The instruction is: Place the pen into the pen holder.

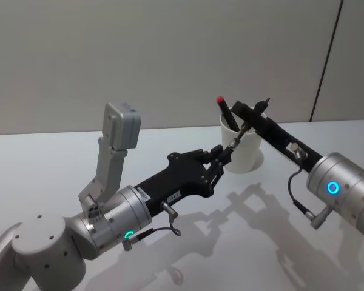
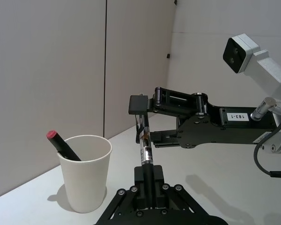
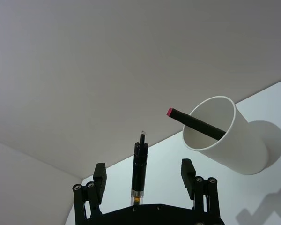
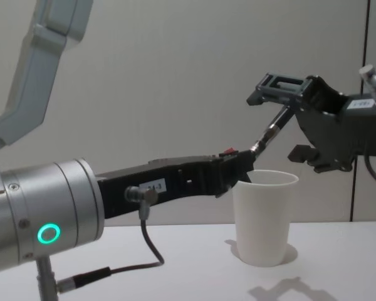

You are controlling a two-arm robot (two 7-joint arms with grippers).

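The pen (image 2: 145, 151) is suspended just beside the pen holder (image 2: 85, 172), clamped at its lower end by the left gripper (image 2: 148, 176). The right gripper (image 3: 142, 173) straddles its upper end, jaws wide. A red-capped marker (image 2: 62, 145) leans inside the holder.

A plain white surface (image 1: 60, 163) is seen, its far edge met by a light grey wall (image 1: 139, 54). A thin dark vertical seam (image 1: 327, 57) is seen in the wall toward the far right corner. Soft shadows (image 1: 242, 209) are cast across the surface.
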